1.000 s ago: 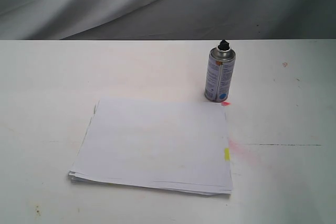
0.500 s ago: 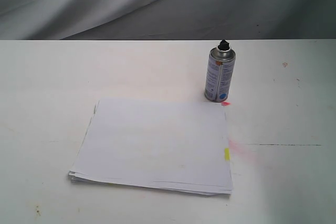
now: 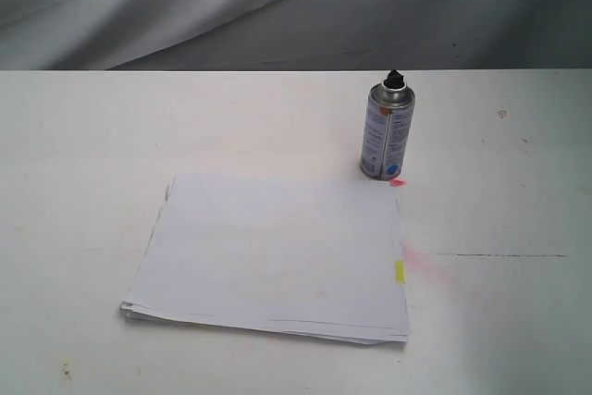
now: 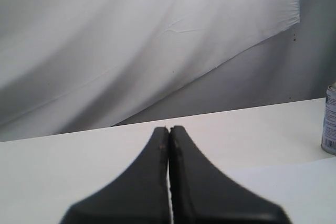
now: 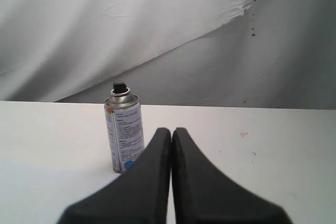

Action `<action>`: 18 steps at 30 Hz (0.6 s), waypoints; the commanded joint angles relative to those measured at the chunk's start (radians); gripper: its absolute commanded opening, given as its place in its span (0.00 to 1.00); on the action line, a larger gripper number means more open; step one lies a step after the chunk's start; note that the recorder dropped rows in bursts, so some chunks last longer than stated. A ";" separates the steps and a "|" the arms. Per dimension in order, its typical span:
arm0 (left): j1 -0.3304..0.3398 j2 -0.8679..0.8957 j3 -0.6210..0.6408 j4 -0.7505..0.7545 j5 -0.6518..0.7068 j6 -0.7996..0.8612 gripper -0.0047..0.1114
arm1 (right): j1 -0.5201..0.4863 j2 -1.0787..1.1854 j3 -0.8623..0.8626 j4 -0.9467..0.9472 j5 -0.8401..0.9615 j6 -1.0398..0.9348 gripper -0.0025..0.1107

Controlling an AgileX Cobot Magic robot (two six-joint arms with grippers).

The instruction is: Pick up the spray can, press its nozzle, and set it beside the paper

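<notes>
spray can (image 3: 388,132) stands upright beside the paper (image 3: 277,256), nozzle (image 3: 396,80) topmost for pressing; your left gripper (image 4: 169,129) and right gripper (image 5: 171,129) are closed, empty.

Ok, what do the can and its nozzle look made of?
The spray can looks like metal: silver-grey body, shiny domed rim, printed label. The nozzle seems to be matte black plastic, though it is too small to be sure.

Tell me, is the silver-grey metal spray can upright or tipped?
Upright: the silver-grey metal spray can stands on its base, black nozzle on top.
</notes>
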 commanded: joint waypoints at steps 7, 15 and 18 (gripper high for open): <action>-0.004 -0.005 0.002 0.001 -0.005 -0.007 0.04 | -0.001 -0.002 0.003 0.018 0.058 -0.014 0.02; -0.004 -0.005 0.002 0.001 -0.005 -0.007 0.04 | -0.001 -0.002 0.003 0.018 0.058 -0.011 0.02; -0.004 -0.005 0.002 0.001 -0.005 -0.007 0.04 | -0.001 -0.002 0.003 0.018 0.058 -0.011 0.02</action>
